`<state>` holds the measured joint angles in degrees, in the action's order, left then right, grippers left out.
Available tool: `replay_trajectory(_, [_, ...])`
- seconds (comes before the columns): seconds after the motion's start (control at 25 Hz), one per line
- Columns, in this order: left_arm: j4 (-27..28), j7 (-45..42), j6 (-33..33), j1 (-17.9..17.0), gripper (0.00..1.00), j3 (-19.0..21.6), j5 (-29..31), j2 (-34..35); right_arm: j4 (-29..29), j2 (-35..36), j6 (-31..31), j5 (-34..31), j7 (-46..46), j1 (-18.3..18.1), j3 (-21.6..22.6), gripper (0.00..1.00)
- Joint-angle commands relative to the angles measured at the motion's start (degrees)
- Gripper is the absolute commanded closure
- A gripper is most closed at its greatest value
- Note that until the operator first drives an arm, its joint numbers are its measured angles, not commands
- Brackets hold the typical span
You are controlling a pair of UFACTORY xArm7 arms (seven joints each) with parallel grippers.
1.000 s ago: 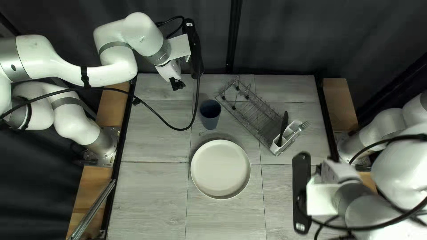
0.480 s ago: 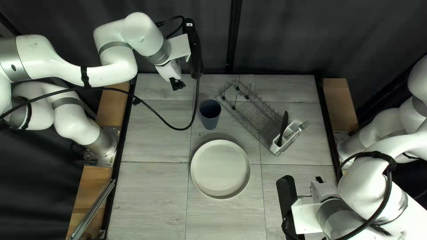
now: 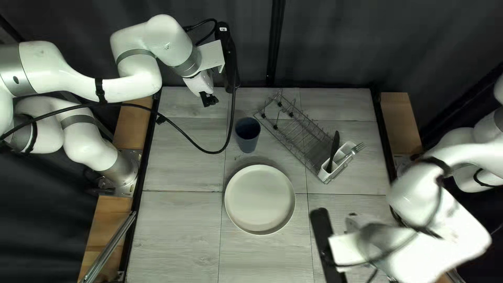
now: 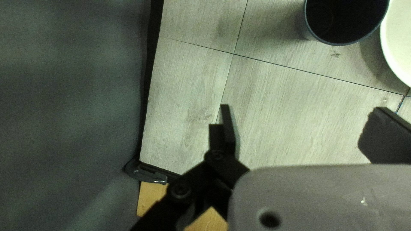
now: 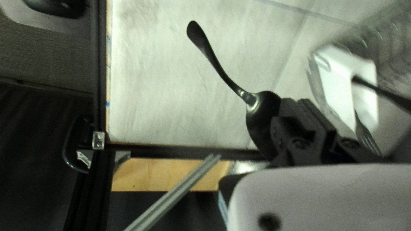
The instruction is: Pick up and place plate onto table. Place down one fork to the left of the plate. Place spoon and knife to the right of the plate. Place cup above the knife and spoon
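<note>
- Plate (image 3: 259,199) sits flat on the table (image 3: 183,236), near the middle, presumably to anchor the setting; the wire rack (image 3: 314,137) stands at a slant, well apart.
- Your 2 grippers differ. Your left gripper (image 4: 302,108) is wide open with nothing between its fingers, so it looks free for other work. Your right gripper (image 5: 297,101) is closed nearly together on the spoon (image 5: 260,122).
- The cup (image 3: 247,141) is upright just beyond the plate, likely waiting; it should end up farther right, above the 2 utensils.
- The white holder (image 3: 343,153) at the rack's end keeps the knife (image 3: 334,147) and fork (image 3: 358,148) raised, which should help you grasp them.
- The spoon is held by its bowl end, handle free. That probably suits lifting it from a holder, but the curved bowl could swivel. Lower it gently right of the plate, leaving room for the knife.
- The fork leans outward, tines up; its place is left of the plate.
</note>
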<state>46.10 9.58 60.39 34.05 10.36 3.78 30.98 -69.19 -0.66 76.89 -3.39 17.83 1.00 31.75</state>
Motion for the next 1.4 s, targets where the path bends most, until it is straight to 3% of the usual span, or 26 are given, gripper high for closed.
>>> replay_trajectory(0.04, [0.0, 0.0, 0.0, 0.0, 0.0, 0.0, 0.0, 0.0, 3.62, 1.82, -6.61, 4.59, -9.26, -3.3, -2.53, 1.0])
replay_trajectory(0.32, [0.0, 0.0, 0.0, 0.0, 0.0, 0.0, 0.0, 0.0, 7.38, 3.89, -13.53, 9.75, -21.53, -6.08, -4.09, 1.0])
replay_trajectory(0.52, [0.0, 0.0, 0.0, 0.0, 0.0, 0.0, 0.0, 0.0, 8.59, 4.86, -14.91, 13.15, -29.16, -7.6, -4.75, 1.0])
replay_trajectory(1.04, [0.0, 0.0, 0.0, 0.0, 0.0, 0.0, 0.0, 0.0, 15.08, 6.52, -23.42, 16.17, -35.35, -9.15, -5.52, 1.0])
replay_trajectory(1.08, [0.0, 0.0, 0.0, 0.0, 0.0, 0.0, 0.0, 0.0, 15.69, 6.5, -24.09, 16.16, -35.56, -9.27, -5.63, 0.83])
replay_trajectory(1.12, [0.0, 0.0, 0.0, 0.0, 0.0, 0.0, 0.0, 0.0, 16.52, 6.51, -25.04, 16.05, -35.69, -9.41, -5.79, 0.13])
replay_trajectory(1.16, [0.0, 0.0, 0.0, 0.0, 0.0, 0.0, 0.0, 0.0, 17.3, 6.68, -25.92, 15.48, -35.62, -9.47, -5.98, 0.0])
replay_trajectory(1.4, [0.0, 0.0, 0.0, 0.0, 0.0, 0.0, 0.0, 0.0, 20.8, 6.99, -29.23, 10.11, -31.45, -9.11, -7.06, 0.0])
